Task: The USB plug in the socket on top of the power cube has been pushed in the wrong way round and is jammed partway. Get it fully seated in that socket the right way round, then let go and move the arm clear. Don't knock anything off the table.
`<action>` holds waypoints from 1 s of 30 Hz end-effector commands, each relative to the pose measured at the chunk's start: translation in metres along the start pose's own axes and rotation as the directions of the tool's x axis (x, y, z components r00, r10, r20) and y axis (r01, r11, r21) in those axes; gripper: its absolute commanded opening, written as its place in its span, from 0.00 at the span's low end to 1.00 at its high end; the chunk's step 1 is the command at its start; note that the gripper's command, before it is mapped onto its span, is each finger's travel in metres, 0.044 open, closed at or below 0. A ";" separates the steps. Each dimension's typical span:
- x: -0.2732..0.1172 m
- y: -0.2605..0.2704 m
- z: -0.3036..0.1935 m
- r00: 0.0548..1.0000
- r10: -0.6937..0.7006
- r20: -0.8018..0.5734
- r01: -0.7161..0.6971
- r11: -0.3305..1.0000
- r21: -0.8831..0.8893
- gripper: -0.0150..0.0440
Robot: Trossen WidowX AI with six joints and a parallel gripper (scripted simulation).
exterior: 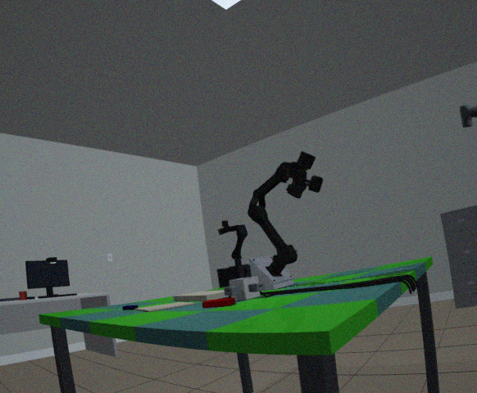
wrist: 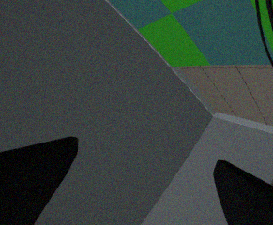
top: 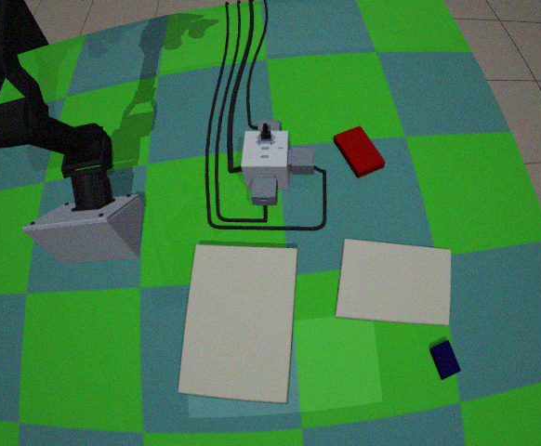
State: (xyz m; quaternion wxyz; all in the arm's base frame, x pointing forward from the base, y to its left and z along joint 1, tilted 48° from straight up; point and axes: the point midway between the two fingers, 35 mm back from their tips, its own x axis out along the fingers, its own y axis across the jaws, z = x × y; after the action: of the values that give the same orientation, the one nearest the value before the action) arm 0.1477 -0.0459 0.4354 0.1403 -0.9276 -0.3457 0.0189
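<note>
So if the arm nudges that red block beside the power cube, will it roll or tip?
The red block looks flat and boxy, lying on a broad face, so it would probably slide, not roll or tip. It likely stays rigid. It sits clear of the power cube, so a push may send it outward.

The green-and-teal chequered table (top: 83, 346) has a smooth, flat finish with only a faint sheen where a paler patch shows near its front. The light grey power cube (top: 264, 152) looks like matt plastic, as do the grey plug blocks on its sides, and the small black USB plug (top: 264, 132) on its top is dull and dark. The black cables (top: 222, 120) look like smooth rubber or plastic — no shine. Two off-white rectangular sheets (top: 239, 321) look flat and paper-like, slightly grainy. The red block (top: 359, 150) and the small dark blue block (top: 444, 359) appear plain matt plastic. The black robot arm (exterior: 268, 228) is matt, and its angular grey base (top: 88, 230) looks like brushed metal.
</note>
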 end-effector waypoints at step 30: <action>0.177 -0.017 0.224 0.254 0.159 0.954 -0.861 0.486 0.148 1.00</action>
State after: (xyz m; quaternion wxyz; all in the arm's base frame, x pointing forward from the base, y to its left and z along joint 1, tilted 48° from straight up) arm 0.2195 0.1459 0.2673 0.1803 -0.7932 -0.0402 0.5803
